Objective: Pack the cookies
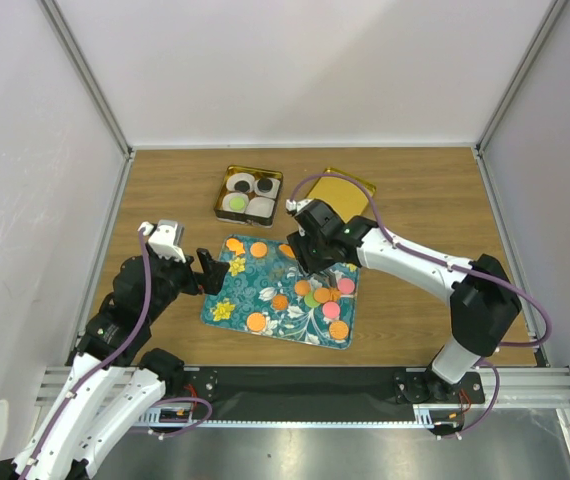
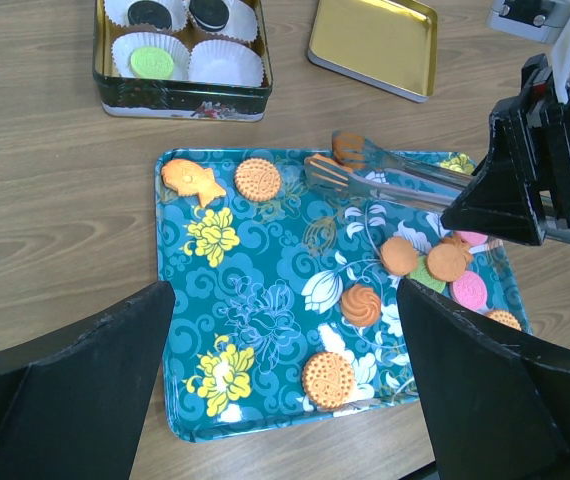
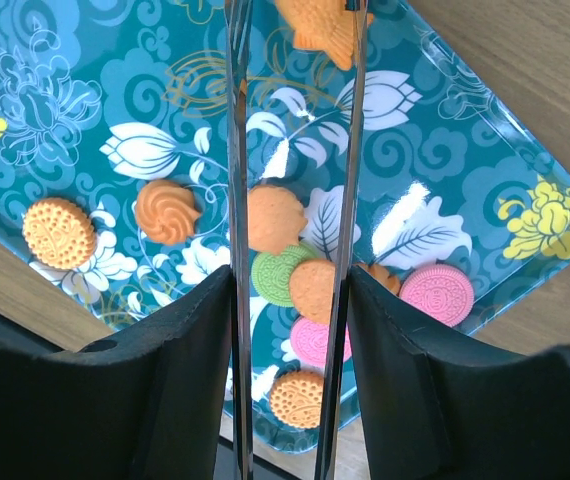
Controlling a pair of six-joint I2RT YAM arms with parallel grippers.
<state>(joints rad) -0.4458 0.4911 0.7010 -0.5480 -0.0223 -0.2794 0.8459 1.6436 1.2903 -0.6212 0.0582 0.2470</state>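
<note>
On the floral tray: cookies, mostly clustered toward its near-right corner. Right gripper, fingers pressed onto steel tongs, whose long axis runs far-left, tips flanking one orange cookie near the far edge. Left gripper, fingers spread, empty, farther from that piece. Cookie tin lies just beyond.

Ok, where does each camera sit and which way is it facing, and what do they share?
Top external: above and behind the arms, looking down on the table, tray and tin; both arms show.
Left wrist: on the left arm, facing across the tray toward the tin; the open left gripper frames the bottom corners.
Right wrist: on the right arm, looking down along the tongs at the cookies; the right gripper clamps the tongs.
Shared: both wrist views show the tongs and pink cookies.
</note>
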